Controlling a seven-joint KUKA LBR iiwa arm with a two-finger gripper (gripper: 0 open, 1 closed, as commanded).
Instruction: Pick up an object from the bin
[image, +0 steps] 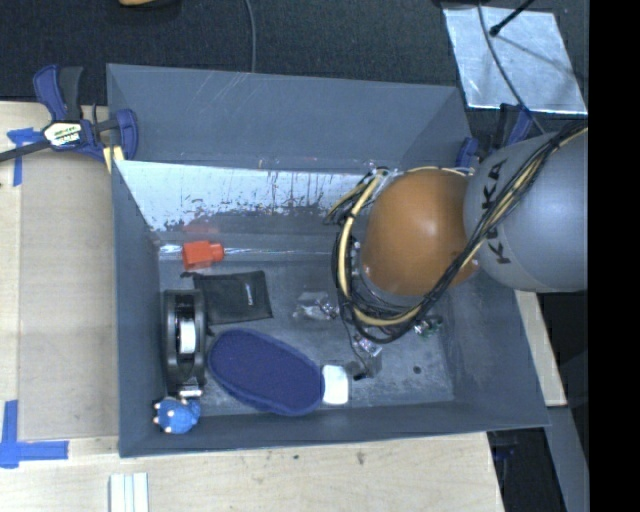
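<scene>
Several loose things in the bin (300, 130). Hovered with gripper (364, 357) low, just beside a small white block (335, 385) by the front wall; open or shut, couldn't tell. Seemingly mid-approach; next needed centring, then closing.

The grey metal bin (140, 330) has a paler back wall flecked with dark streaks running downward. On its floor I see a small orange-red block (204, 253), a flat black square pouch (236, 296), and a black round case (185, 336) with a pale, glassy face. Beside these are a dark blue oval fabric pad (262, 371), a small white block (335, 386) and a little bright blue figure (178, 416) touched with yellow. My domed wrist cover (415, 235) is glossy orange-brown, looped by yellow and black cables (348, 250). My arm (540, 235) is silver-grey with black lettering.
</scene>
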